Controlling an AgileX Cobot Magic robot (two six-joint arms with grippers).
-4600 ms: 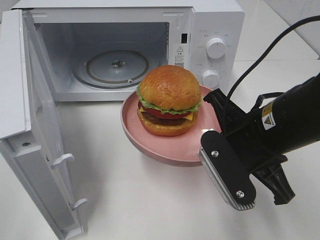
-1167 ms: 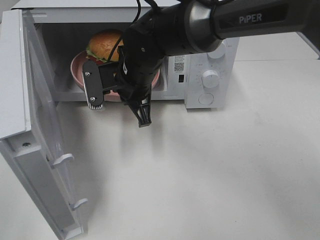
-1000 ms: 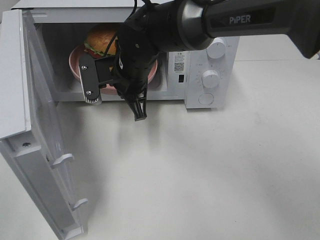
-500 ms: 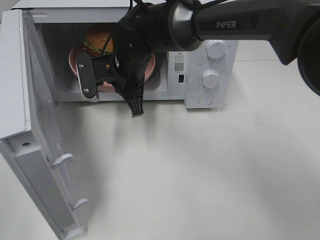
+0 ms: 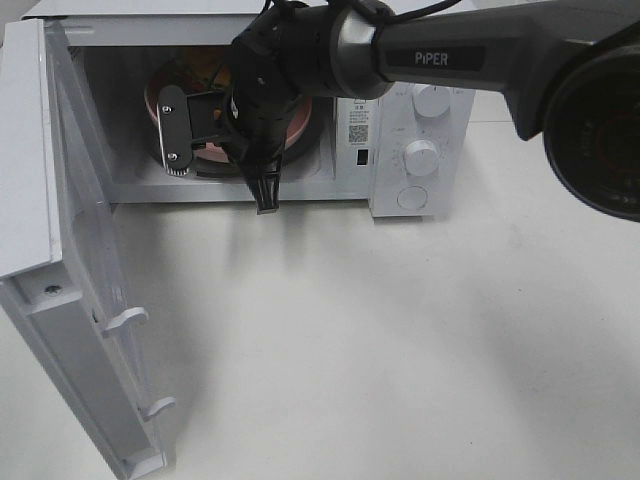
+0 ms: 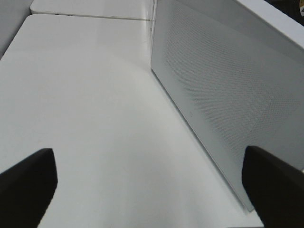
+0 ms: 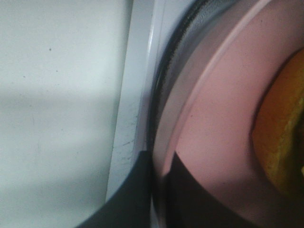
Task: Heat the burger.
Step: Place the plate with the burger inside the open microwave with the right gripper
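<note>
The burger point(image 5: 203, 68) sits on a round pink plate point(image 5: 153, 100) inside the open microwave point(image 5: 420, 60). My right arm hides most of it. In the right wrist view its orange bun point(image 7: 281, 142) shows at the frame's edge, on the pink plate point(image 7: 213, 118). My right gripper point(image 7: 161, 190) is shut on the plate's rim, over the glass turntable point(image 7: 176, 66). In the high view the right gripper point(image 5: 228, 140) reaches into the microwave's mouth. My left gripper point(image 6: 151, 190) stands open with nothing between its dark fingertips point(image 6: 26, 185), above bare table.
The microwave door point(image 5: 70, 250) swings out wide at the left, handle point(image 5: 125, 320) toward the front. Control knobs point(image 5: 422, 157) are on the right panel. A white perforated microwave panel point(image 6: 213, 104) stands close beside the left gripper. White tabletop point(image 5: 400, 350) stretches in front.
My right arm has carried the plate and burger deeper into the microwave, back and slightly left. The burger is now largely hidden behind the arm. The left gripper has not visibly changed.
</note>
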